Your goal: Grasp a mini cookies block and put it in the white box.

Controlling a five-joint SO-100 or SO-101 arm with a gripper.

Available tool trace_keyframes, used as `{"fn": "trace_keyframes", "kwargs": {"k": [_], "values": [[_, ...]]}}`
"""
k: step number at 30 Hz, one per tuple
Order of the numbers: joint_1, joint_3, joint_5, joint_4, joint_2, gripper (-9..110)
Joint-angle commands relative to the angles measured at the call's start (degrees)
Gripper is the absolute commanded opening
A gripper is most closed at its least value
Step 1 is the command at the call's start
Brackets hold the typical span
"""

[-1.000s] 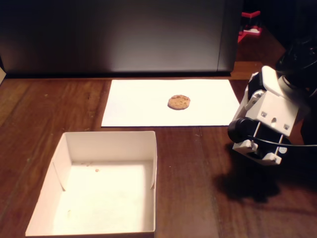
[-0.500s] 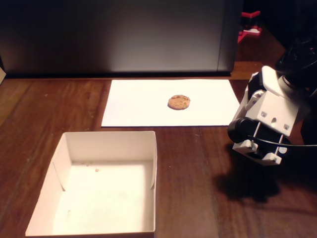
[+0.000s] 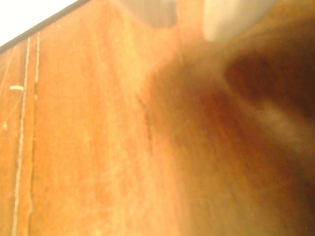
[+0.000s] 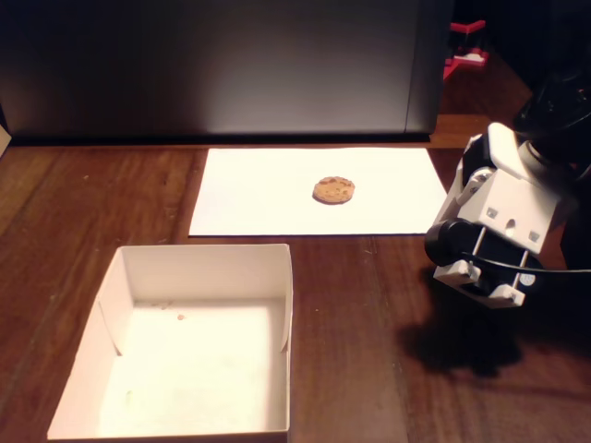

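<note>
The mini cookies block (image 4: 333,190) is one small round golden-brown cookie lying on a flat white paper sheet (image 4: 268,194) at the middle back of the fixed view. The white box (image 4: 198,261) sits open and empty at the lower left, on the wooden table. My arm (image 4: 499,226) is folded at the right edge, well right of the cookie and apart from both things. The wrist view shows close, blurred wood, with my gripper (image 3: 189,14) only as two pale blurred shapes at the top edge. Neither view shows how its jaws stand. Nothing is seen held.
A dark upright panel (image 4: 222,65) stands behind the paper sheet. A red object (image 4: 466,46) sits at the far back right. The arm's shadow (image 4: 462,337) falls on the wood at the right. Bare table (image 4: 360,305) lies between the box and the arm.
</note>
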Motion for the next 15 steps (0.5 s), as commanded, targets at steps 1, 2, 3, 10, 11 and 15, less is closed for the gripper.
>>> {"fn": "trace_keyframes", "kwargs": {"k": [1, 2, 3, 10, 11, 15], "values": [[-0.5, -0.5, -0.6, 1.2, 4.1, 0], [-0.5, -0.5, -0.8, 1.1, 4.1, 0], [-0.5, -0.5, -0.9, 1.1, 4.1, 0], [-2.5, 1.9, -5.4, -10.5, 4.1, 0], [-2.5, 1.9, -5.6, -12.6, 4.1, 1], [-3.5, 0.4, -10.4, -23.6, 4.1, 2]]}}
